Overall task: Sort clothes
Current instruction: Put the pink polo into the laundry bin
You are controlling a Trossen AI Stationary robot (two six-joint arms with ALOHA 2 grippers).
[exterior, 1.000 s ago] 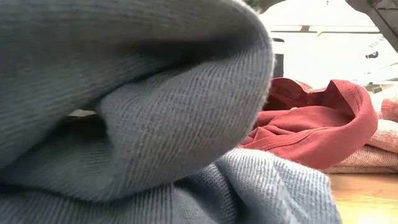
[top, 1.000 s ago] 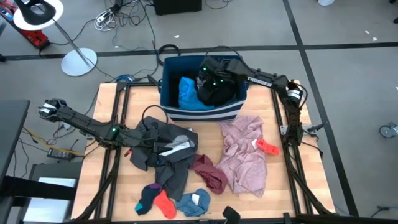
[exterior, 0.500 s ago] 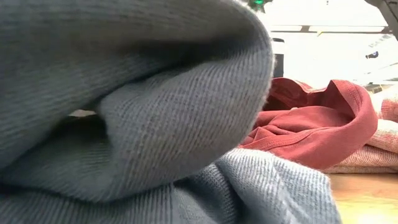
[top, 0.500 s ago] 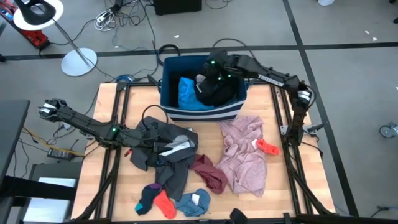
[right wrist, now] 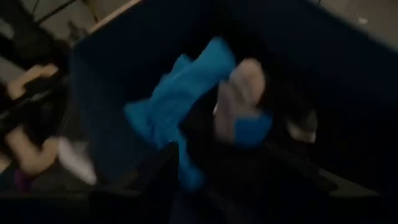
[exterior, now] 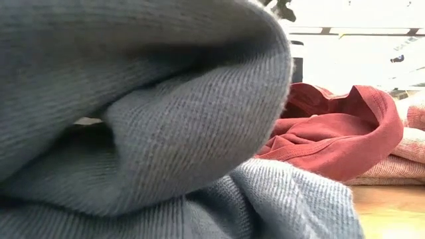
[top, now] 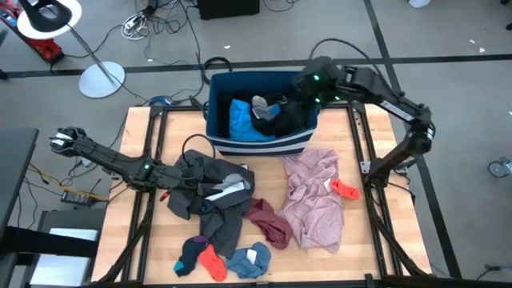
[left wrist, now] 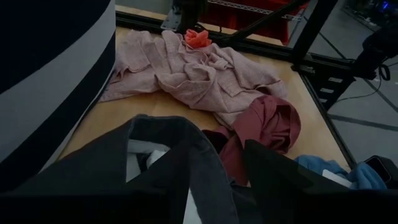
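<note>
Up top in the high view, right gripper hovering over the right rim of the dark blue fabric bin with white stripes; fingers blurred in the right wrist view, opening impossible to tell. Inside the bin: bright blue garment on the left, black garment to the right of it, small grey piece on top between them.

Left gripper low at centre left of the wooden worktop, buried in the dark grey garment; fingers part open.

Right of centre, pale pink shirt spread out, small orange-red piece lying on its right edge. Maroon garment touching the pink shirt's left side. Along the bottom edge, a cluster of small pieces: orange-red sock and grey-blue cloth just beside each other.
</note>
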